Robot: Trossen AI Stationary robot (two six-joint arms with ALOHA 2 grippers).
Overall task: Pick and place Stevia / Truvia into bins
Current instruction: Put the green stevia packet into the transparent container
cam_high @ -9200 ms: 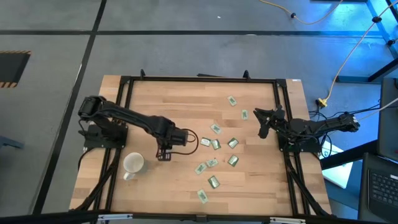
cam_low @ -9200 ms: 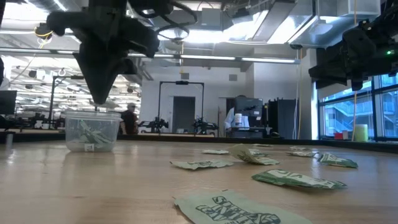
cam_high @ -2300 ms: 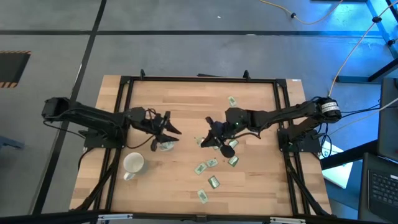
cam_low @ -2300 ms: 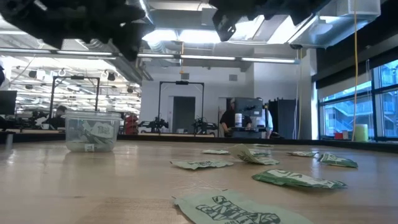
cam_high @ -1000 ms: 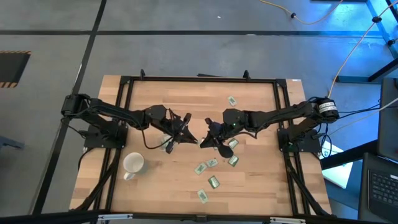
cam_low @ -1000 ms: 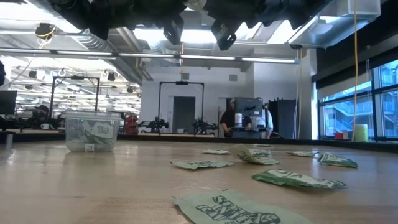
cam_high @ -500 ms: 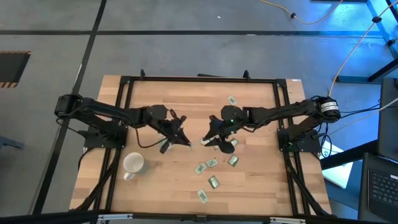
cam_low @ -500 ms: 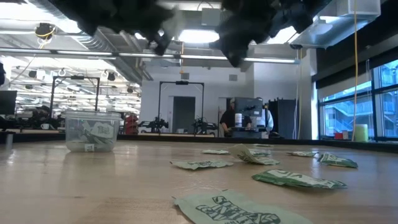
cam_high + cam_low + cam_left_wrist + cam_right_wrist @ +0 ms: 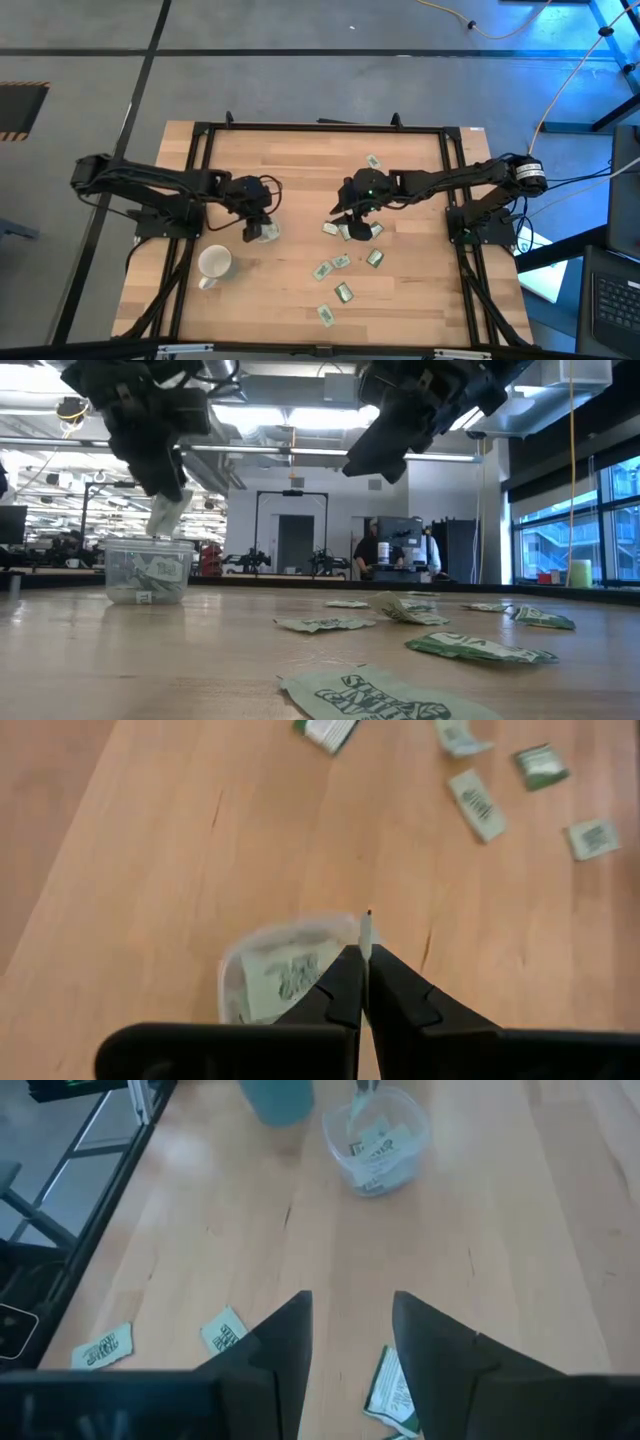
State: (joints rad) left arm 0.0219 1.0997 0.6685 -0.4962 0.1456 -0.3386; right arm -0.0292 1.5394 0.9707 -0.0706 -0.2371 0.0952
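The clear plastic cup [image 9: 263,233] stands left of the table's middle with sachets lying inside it [image 9: 147,570] [image 9: 285,975] [image 9: 377,1138]. My left gripper [image 9: 257,222] [image 9: 166,488] [image 9: 363,982] hovers right above the cup, shut on one green-and-white sachet [image 9: 165,517]. My right gripper [image 9: 349,214] [image 9: 366,458] [image 9: 350,1330] is open and raised over the loose sachets near the middle. Several more sachets [image 9: 340,262] lie flat on the wood to the right of middle and toward the near edge [image 9: 478,649]. My left gripper pinches the sachet by its upper end [image 9: 168,500] between its two fingers, coming from above and pointing down. The sachet hangs below the fingertips, lifted clear, just over the cup's rim. In the left wrist view it shows edge-on as a thin strip [image 9: 366,928] sticking out past the fingertips.
An opaque white mug [image 9: 213,263] stands near the cup, toward the near left corner. A dark frame [image 9: 320,127] borders the table top. One sachet [image 9: 394,1388] lies right under my right gripper; others [image 9: 222,1328] lie beside it. Bare wood lies between cup and sachets.
My left gripper has pulled away from the table's middle, where it was close to my right gripper, and moved toward the left edge to stand over the cup, tipping its fingers downward with the sachet in them. My right gripper has drawn back slightly toward the right.
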